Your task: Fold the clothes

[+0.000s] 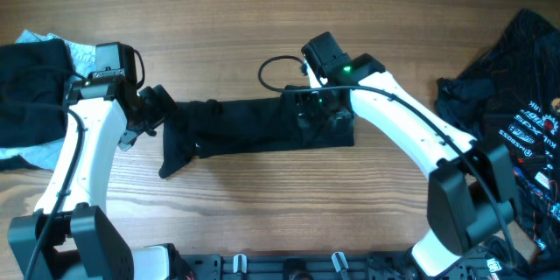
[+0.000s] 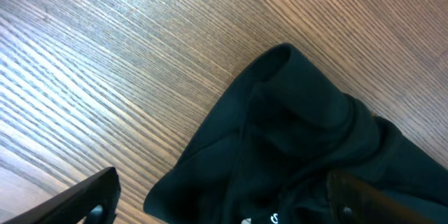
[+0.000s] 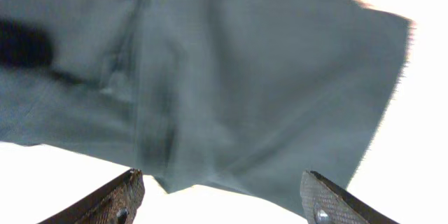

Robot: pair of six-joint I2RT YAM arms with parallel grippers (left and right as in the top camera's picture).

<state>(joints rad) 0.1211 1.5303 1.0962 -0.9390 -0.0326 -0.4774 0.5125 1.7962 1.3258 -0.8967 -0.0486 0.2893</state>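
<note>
The left gripper (image 1: 150, 112) reaches in from the left, its arm rising from the near edge and bending inward. Its fingers (image 2: 91, 197) stand apart, with the left end of the black garment (image 1: 262, 127) lying unclamped below them. The right gripper (image 1: 320, 112) comes in on a long arched arm from the right and hangs over the garment's right end, jaws likewise spread wide with the cloth below; whether they touch it cannot be told. The garment lies as a long band across the middle of the table (image 1: 262, 17), its left end flaring into a loose corner toward the near side and its right end square. Bare wood shows beyond it and in front of it. A pile of black clothes (image 1: 512, 105) with white print sits at the right edge. Another black piece (image 1: 31, 87) lies on a light blue one (image 1: 80, 52) at the far left, just beside the left arm.
</note>
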